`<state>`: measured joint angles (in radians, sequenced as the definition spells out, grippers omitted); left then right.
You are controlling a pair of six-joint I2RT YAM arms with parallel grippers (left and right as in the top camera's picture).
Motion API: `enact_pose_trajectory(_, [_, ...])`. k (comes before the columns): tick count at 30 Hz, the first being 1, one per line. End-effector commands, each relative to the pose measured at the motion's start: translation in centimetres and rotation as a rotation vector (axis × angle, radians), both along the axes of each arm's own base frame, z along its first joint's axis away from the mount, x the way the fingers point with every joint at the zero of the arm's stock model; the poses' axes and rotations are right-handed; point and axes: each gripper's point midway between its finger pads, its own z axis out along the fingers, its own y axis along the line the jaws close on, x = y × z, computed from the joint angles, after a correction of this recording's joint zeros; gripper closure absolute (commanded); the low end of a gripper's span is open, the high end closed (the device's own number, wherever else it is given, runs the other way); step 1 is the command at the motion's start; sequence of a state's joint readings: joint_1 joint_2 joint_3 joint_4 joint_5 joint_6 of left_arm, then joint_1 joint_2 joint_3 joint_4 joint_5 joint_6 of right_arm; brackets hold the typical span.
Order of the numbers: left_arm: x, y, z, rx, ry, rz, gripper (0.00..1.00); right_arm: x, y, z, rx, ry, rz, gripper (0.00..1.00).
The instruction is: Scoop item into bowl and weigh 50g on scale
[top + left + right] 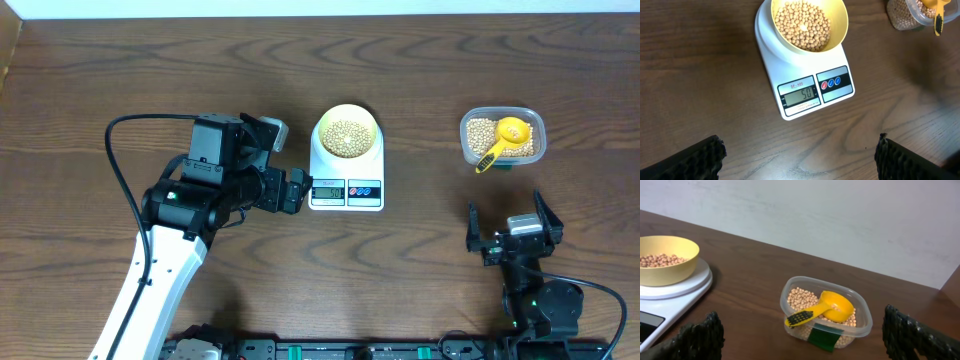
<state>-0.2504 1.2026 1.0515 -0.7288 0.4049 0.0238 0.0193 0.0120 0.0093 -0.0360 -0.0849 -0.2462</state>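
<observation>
Your left gripper (797, 159) hangs empty, jaws apart, beside the scale (771, 64); the right gripper (512, 222) is likewise spread near the tub (861, 326). The bowl (841, 26) of beans (802, 25) sits on the scale, display (800, 94) apparently reading 50, scoop (832, 306) parked in the tub: weighing looks done, so simply confirm.

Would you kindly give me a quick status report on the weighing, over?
Tools open, empty: left tool, right tool. On the scale, bowl of beans; display reads 50. Yellow scoop lying in tub. Nothing in the way.
</observation>
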Motion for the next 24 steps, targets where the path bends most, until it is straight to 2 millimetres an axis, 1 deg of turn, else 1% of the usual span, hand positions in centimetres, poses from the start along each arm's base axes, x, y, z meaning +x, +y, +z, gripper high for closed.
enact_pose_trajectory(1, [0.11,0.18,0.02,0.008,-0.007,-0.001,0.02,-0.03,-0.07,-0.52,-0.04,0.013,-0.006,0.01])
enact_pose_trajectory(2, [0.11,0.18,0.02,0.008,-0.007,-0.001,0.02,-0.05,-0.1,-0.91,-0.035,0.029,-0.007,0.01])
enact_pose_trajectory(7, [0.11,0.18,0.02,0.008,-0.007,-0.001,0.02,-0.03,-0.46,-1.0,-0.029,0.034,-0.028,0.01])
enact_pose_trajectory(12, [0.11,0.18,0.02,0.008,-0.007,-0.001,0.02,-0.03,-0.45,-0.97,0.037,0.039,-0.031,0.01])
enact_pose_trajectory(19, [0.11,0.17,0.02,0.008,-0.007,-0.001,0.02,-0.03,-0.45,-0.98,0.035,0.039,-0.031,0.01])
enact_pose_trajectory(24, [0.11,0.18,0.02,0.008,-0.007,-0.001,0.02,-0.03,-0.39,-0.98,0.0,0.036,-0.026,0.01])
